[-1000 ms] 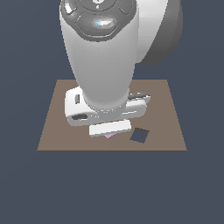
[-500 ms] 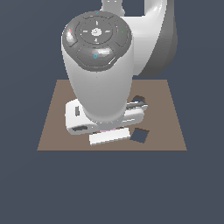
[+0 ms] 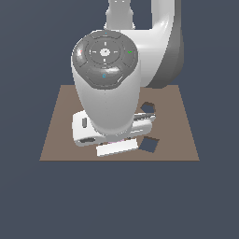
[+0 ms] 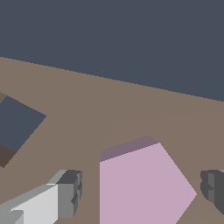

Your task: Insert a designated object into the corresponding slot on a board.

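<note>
in the exterior view we see the arm [image 3: 112, 88] standing over the brown board [image 3: 60, 130], its big white body hiding most of the middle of the board. below it the white hand sits low over the near edge of the board, and the gripper [image 3: 116, 148] is mostly covered by it. two dark cutouts show on the exterior view's right of the arm: one [image 3: 148, 108] farther back, partly hidden by the arm, so we cannot tell its outline, and a square cutout [image 3: 149, 144] near the front edge, just beside the hand. we cannot say from here which is the slot.

in the wrist view the lilac block [image 4: 142, 183] lies flat on the board [image 4: 131, 109], between the two fingers [image 4: 65, 192]. one finger is on one side of the block and the other finger is on the far side, and a strip of bare board shows between each finger and the block's edges. so the jaws stand wide apart and have hold of nothing; they straddle the block without touching it. the block's top face is pale pinkish lilac, its one visible side face darker. the fingertips look close to the board surface, though we cannot tell if they touch it.

a dark cutout [image 4: 17, 127] with straight edges and a square corner shows in the same view, well apart from the block.
</note>
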Tool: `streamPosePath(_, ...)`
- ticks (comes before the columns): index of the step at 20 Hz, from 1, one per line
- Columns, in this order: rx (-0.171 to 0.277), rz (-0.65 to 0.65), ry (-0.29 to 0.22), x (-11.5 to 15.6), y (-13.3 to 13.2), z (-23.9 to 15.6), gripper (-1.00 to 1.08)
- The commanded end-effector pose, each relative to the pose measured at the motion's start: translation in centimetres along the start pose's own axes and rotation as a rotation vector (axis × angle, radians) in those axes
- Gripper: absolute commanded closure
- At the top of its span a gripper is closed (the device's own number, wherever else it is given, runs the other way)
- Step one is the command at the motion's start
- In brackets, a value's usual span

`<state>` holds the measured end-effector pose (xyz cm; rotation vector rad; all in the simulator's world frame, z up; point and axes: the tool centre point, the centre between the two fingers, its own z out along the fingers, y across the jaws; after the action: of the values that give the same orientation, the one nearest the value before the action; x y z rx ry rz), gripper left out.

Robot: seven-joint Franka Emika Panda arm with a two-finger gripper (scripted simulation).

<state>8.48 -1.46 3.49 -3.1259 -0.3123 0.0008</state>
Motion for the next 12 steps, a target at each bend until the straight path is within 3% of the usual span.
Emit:
streamPosePath(1,0.0,-0.001,0.001,0.05,0.0,0.46,-0.92)
streamPosePath(2,0.0,-0.001,0.001,0.05,0.01,0.49,-0.92)
streamPosePath(3,0.0,-0.001,0.001,0.05,0.01,0.49,1.08)
streamPosePath(12,0.0,-0.001,0.001,0.05,0.01,0.49,1.08)
